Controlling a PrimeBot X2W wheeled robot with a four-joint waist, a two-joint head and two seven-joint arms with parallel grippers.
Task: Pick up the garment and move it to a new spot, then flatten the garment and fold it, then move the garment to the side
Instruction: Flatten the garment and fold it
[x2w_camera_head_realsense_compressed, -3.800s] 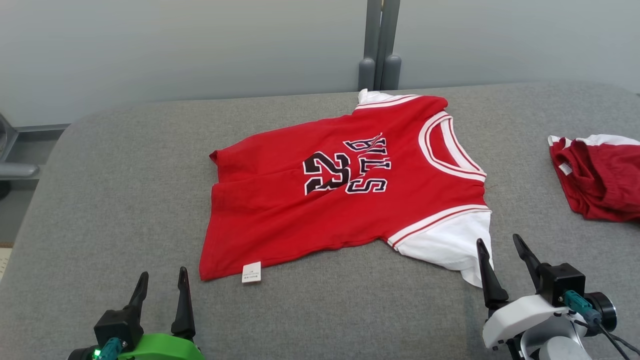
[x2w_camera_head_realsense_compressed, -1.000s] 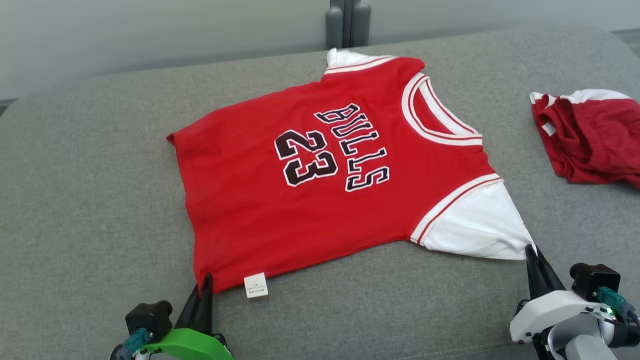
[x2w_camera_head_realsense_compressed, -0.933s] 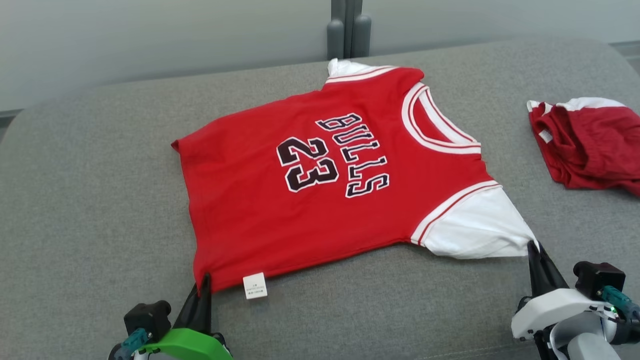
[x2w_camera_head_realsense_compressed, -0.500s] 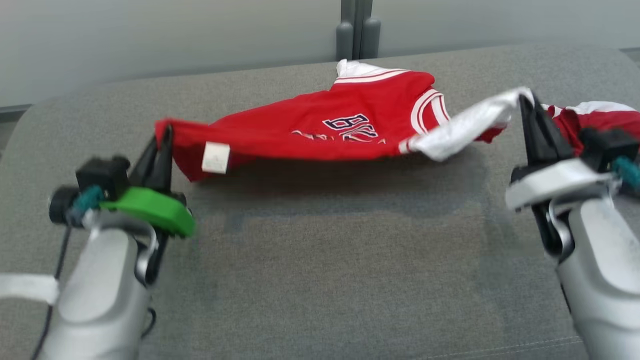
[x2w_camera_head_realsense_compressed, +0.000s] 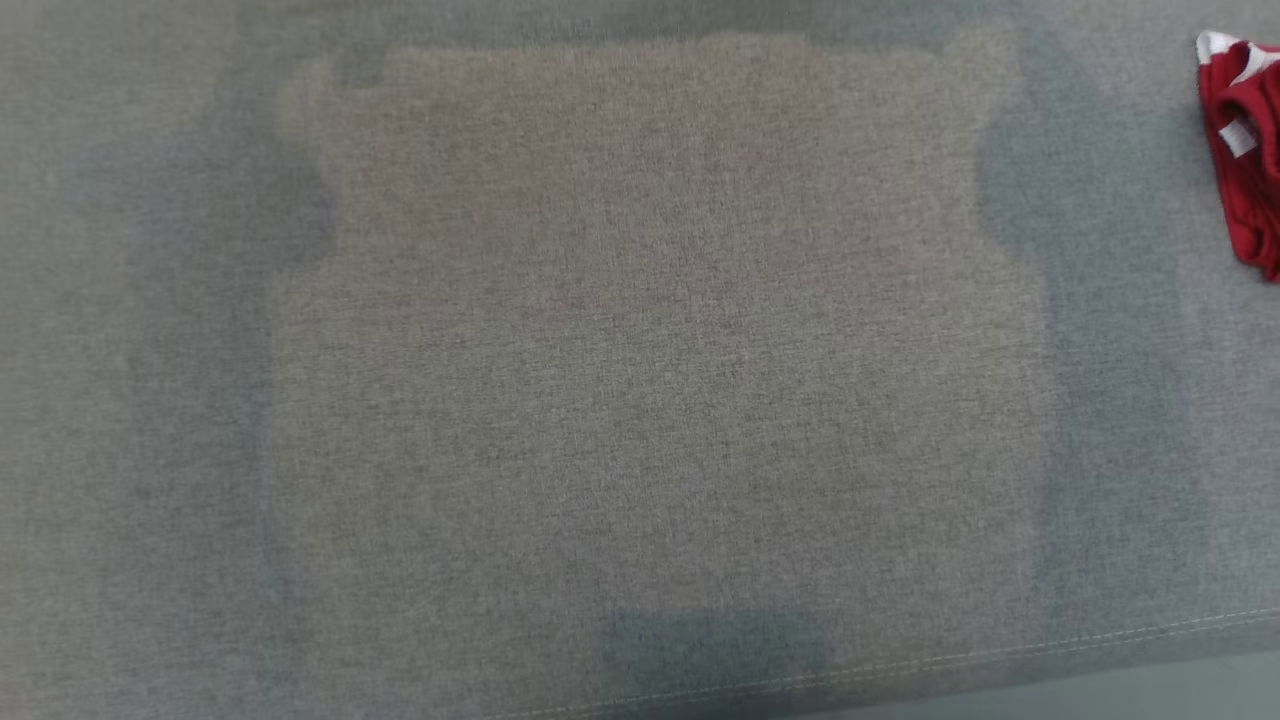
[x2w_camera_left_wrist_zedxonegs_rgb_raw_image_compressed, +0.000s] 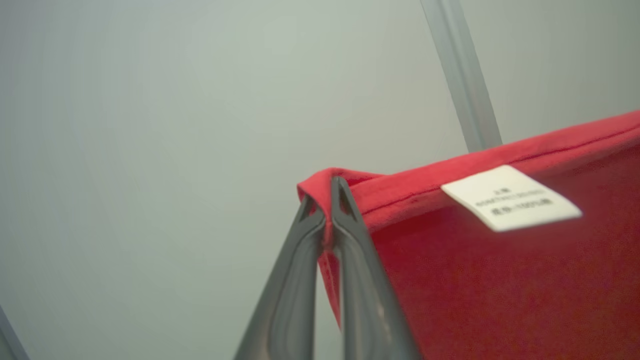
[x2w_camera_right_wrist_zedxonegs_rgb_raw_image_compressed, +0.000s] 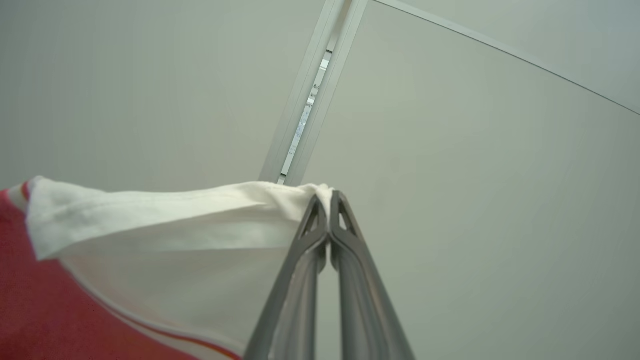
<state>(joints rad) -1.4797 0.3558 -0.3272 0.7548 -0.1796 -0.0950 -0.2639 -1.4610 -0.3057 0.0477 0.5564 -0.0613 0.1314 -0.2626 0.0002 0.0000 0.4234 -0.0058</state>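
Left gripper (x2w_camera_left_wrist_zedxonegs_rgb_raw_image_compressed: 324, 194): slim, dark, tapered fingers pinched tight on the folded hem corner of the red knit garment (x2w_camera_left_wrist_zedxonegs_rgb_raw_image_compressed: 500, 290), which is held up against a smooth pale wall (x2w_camera_left_wrist_zedxonegs_rgb_raw_image_compressed: 150, 125). A white rectangular label (x2w_camera_left_wrist_zedxonegs_rgb_raw_image_compressed: 511, 197) lies just beneath the hem. Right gripper (x2w_camera_right_wrist_zedxonegs_rgb_raw_image_compressed: 324, 197): fingers clamped on the tip of the garment's soft white sleeve (x2w_camera_right_wrist_zedxonegs_rgb_raw_image_compressed: 175, 235), drawn taut. Head view: grey woven cushion surface (x2w_camera_head_realsense_compressed: 640, 350), with a crumpled red-and-white cloth (x2w_camera_head_realsense_compressed: 1245, 170) at its right edge.
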